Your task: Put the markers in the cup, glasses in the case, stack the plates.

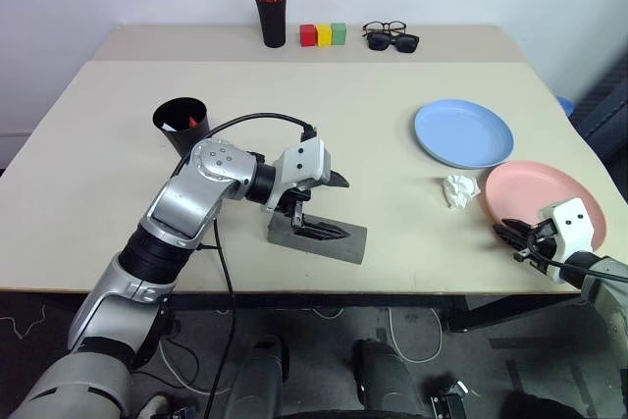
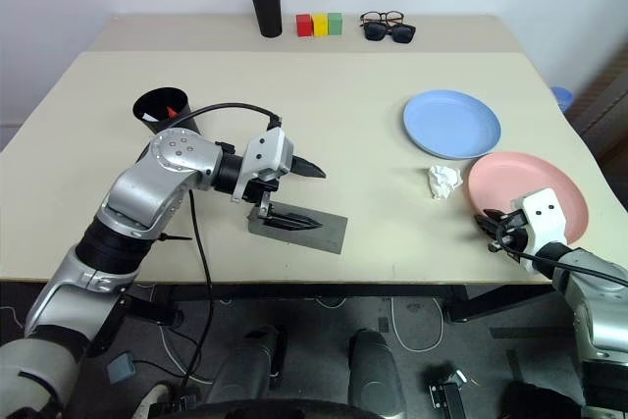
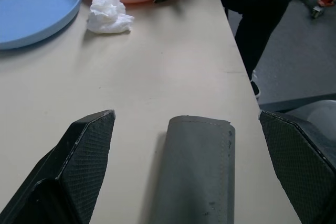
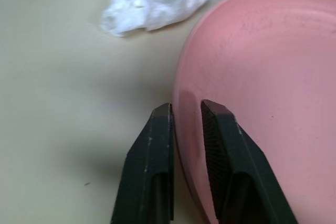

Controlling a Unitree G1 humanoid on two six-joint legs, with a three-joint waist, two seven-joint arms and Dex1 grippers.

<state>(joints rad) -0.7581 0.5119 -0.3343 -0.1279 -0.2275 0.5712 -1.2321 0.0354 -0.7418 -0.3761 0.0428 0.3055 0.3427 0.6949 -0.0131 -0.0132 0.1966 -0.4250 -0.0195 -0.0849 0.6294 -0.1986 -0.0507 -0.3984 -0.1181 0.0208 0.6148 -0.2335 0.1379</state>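
Right end effector [image 4: 186, 116] pinching pink plate [image 4: 262, 77] rim | left end effector [image 3: 189, 145] spread wide above case [image 3: 197, 171]

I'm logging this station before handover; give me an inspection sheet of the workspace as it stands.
Surface: beige table, level.
Job's things: black cup with something red inside; grey case near the front edge; blue plate and pink plate side by side, unstacked.
Clutter: crumpled white paper; pen holder, three coloured blocks, two pairs of glasses at the back.
Grippers: left gripper open above the case; right gripper closed on the pink plate's rim.
Cables: black cable on the left arm.
Surroundings: white wall; floor below.
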